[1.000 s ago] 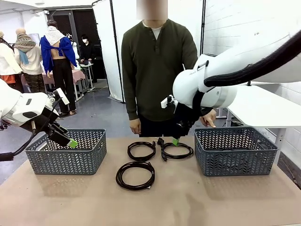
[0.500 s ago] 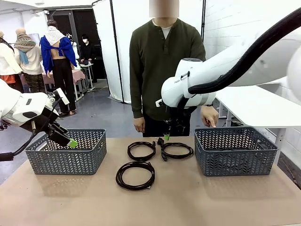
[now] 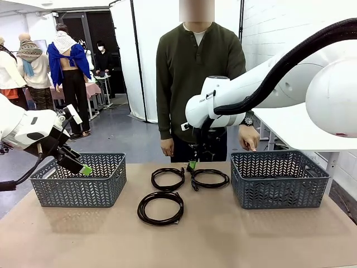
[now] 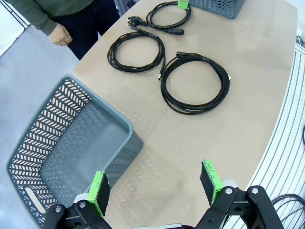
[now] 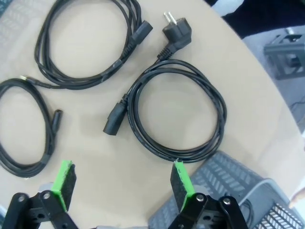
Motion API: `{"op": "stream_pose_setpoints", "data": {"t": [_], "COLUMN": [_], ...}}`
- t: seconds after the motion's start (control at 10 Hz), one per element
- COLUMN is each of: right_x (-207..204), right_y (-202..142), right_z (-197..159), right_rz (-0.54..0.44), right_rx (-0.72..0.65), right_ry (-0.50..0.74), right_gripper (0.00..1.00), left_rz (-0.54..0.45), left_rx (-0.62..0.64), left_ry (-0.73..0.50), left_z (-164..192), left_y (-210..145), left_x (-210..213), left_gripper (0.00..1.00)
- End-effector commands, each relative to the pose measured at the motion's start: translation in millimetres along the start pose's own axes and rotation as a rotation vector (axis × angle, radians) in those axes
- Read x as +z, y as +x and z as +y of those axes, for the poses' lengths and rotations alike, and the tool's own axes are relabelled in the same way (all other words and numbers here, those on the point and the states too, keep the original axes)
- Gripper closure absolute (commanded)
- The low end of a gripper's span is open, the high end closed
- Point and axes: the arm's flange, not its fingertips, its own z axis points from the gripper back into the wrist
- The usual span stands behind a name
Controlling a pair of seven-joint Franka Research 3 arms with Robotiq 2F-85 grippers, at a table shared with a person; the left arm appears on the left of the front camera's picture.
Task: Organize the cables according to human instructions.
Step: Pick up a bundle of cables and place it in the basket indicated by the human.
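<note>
Three black coiled cables lie mid-table: a far-left cable (image 3: 167,178), a far-right cable (image 3: 210,178) with a round plug, and a near cable (image 3: 160,207). My right gripper (image 3: 192,164) hangs open just above the far-right cable's left edge. In the right wrist view that cable (image 5: 176,114) lies ahead of the open right gripper (image 5: 122,179), with another cable (image 5: 90,43) beyond it. My left gripper (image 3: 83,168) hovers open over the left basket, and nothing sits between the fingers of the left gripper (image 4: 153,186). The human (image 3: 198,84) stands at the far side.
A grey lattice basket (image 3: 78,187) stands at the left and another grey basket (image 3: 279,181) at the right. The person's hand (image 3: 248,138) hangs just behind the right basket. Bare tabletop (image 3: 184,240) runs along the near edge.
My right arm has swung left and a little lower, bringing its gripper over the far-right cable. The person has shifted slightly to the right. The left arm has not moved.
</note>
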Motion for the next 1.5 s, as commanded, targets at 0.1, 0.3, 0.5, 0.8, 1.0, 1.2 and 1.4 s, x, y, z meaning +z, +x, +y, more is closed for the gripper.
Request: {"op": "stream_pose_setpoints", "data": {"t": [0.1, 0.3, 0.5, 0.8, 1.0, 1.2, 1.4], "right_x": [3.7, 3.7, 3.7, -8.1, -20.2, -31.7, -43.5], "right_y": [-4.2, -4.2, -4.2, 8.5, 14.7, 22.2, 26.7], "right_z": [0.6, 0.6, 0.6, -3.9, -11.2, -16.4, -20.9], "right_rz": [-0.013, -0.013, -0.013, -0.009, 0.002, -0.016, 0.001], "right_rx": [0.003, 0.003, 0.003, -0.107, -0.206, -0.274, -0.333], "right_ry": [-0.008, -0.008, -0.008, 0.029, 0.037, 0.016, 0.014], "right_gripper": [0.00, 0.00, 0.00, 0.00, 0.00, 0.00, 0.00], "left_rz": [-0.012, -0.012, -0.012, -0.012, -0.012, -0.012, -0.012], "left_rx": [0.007, 0.007, 0.007, 0.007, 0.007, 0.007, 0.007], "left_ry": [-0.007, -0.007, -0.007, -0.007, -0.007, -0.007, -0.007], "left_z": [1.6, 1.6, 1.6, 1.6, 1.6, 1.6, 1.6], "left_y": [-0.4, -0.4, -0.4, -0.4, -0.4, -0.4, -0.4], "left_x": [-1.3, -1.3, -1.3, -1.3, -1.3, -1.3, -1.3], "left_gripper": [0.00, 0.00, 0.00, 0.00, 0.00, 0.00, 0.00]}}
